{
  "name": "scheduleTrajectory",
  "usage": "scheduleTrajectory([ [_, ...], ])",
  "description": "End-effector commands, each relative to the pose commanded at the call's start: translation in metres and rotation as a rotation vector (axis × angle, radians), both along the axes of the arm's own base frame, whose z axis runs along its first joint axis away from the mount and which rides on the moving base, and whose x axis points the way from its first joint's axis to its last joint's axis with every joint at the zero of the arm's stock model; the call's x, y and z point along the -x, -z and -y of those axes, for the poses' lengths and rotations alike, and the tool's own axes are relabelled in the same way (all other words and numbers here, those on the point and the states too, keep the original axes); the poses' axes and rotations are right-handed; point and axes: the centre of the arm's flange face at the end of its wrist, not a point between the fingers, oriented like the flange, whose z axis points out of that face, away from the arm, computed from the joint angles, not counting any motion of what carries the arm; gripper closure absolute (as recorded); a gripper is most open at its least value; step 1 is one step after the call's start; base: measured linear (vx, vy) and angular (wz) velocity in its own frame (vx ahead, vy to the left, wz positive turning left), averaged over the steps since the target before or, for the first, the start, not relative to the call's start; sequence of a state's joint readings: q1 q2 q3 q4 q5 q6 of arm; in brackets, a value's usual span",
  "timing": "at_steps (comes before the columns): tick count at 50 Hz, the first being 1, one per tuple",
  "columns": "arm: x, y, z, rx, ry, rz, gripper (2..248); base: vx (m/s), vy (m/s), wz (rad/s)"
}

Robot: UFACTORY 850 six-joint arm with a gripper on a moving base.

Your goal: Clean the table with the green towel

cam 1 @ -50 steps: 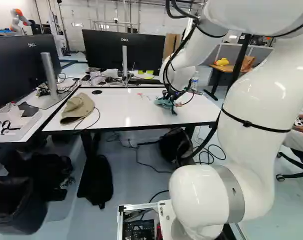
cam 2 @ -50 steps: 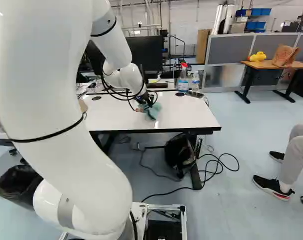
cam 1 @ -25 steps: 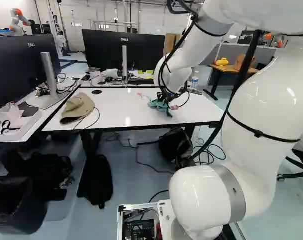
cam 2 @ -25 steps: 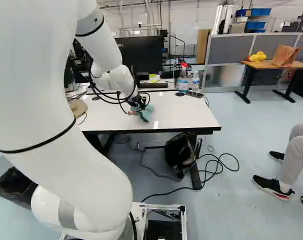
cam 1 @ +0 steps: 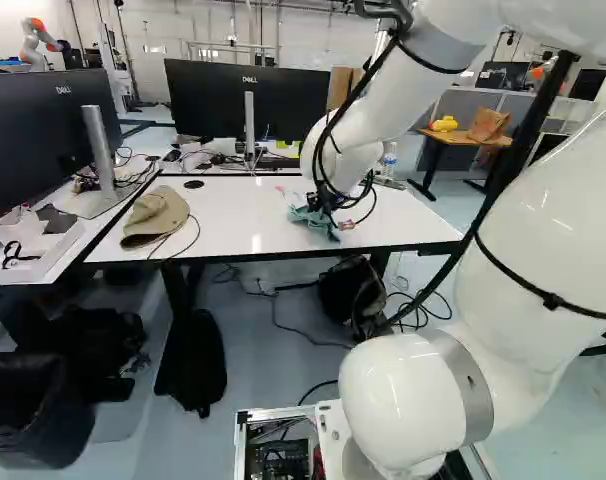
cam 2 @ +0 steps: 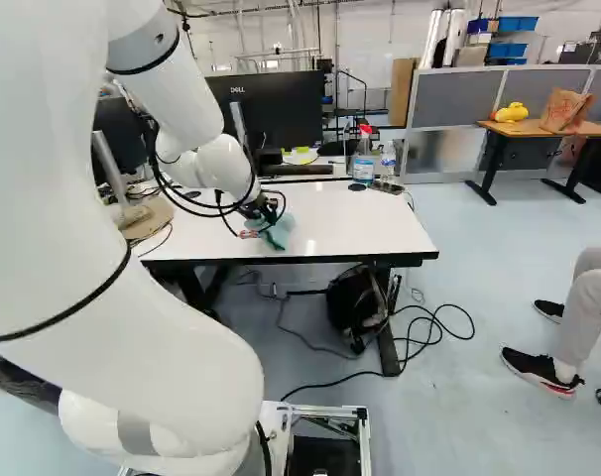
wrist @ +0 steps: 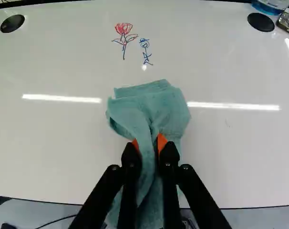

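Because the white arm (cam 1: 403, 400) reaches far out from its base, tip height is judged the main risk: too high and the wipe only skims, too low and hard parts may scrape. Counter (cam 2: 350, 223): white, glossy; near edge at six o'clock from the jaws. A long stroke that way could carry cloth over the edge. Hat (cam 1: 155, 215): on the counter, nine o'clock from the towel, with a dark cord (cam 1: 190, 245) at its side. A wide sweep to nine could shove the hat or snag the cord.

Green towel (wrist: 149, 107): bunched over the counter, spreading toward twelve o'clock from the jaws. Full contact: cannot tell. Uneven folds may leave streaks. Jaws (wrist: 148, 143): clamped on a gathered fold, a pad either side. If drag is high, the fold could creep out.

Spray bottle (cam 2: 363, 159) and water bottle (cam 2: 388, 159): far side, between one and two o'clock. Overshoot there could topple either. Smallest, the red flower drawing (wrist: 124, 36) just short of twelve and the blue flower drawing (wrist: 145, 50) at twelve, both beyond the towel. Too short a stroke would miss them; light pressure may smear ink.
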State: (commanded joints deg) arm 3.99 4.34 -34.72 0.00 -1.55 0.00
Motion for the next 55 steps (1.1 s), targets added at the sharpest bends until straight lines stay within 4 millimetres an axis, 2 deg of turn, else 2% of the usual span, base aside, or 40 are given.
scheduleTrajectory([
  [34,0.003,0.0,-0.001,0.0,-0.003,0.001,195,0.0,0.0,0.0],
  [44,0.005,-0.008,0.0,-0.001,0.0,0.021,195,0.0,0.0,0.0],
  [55,-0.009,-0.021,0.007,-0.003,0.018,0.049,195,0.0,0.0,0.0],
])
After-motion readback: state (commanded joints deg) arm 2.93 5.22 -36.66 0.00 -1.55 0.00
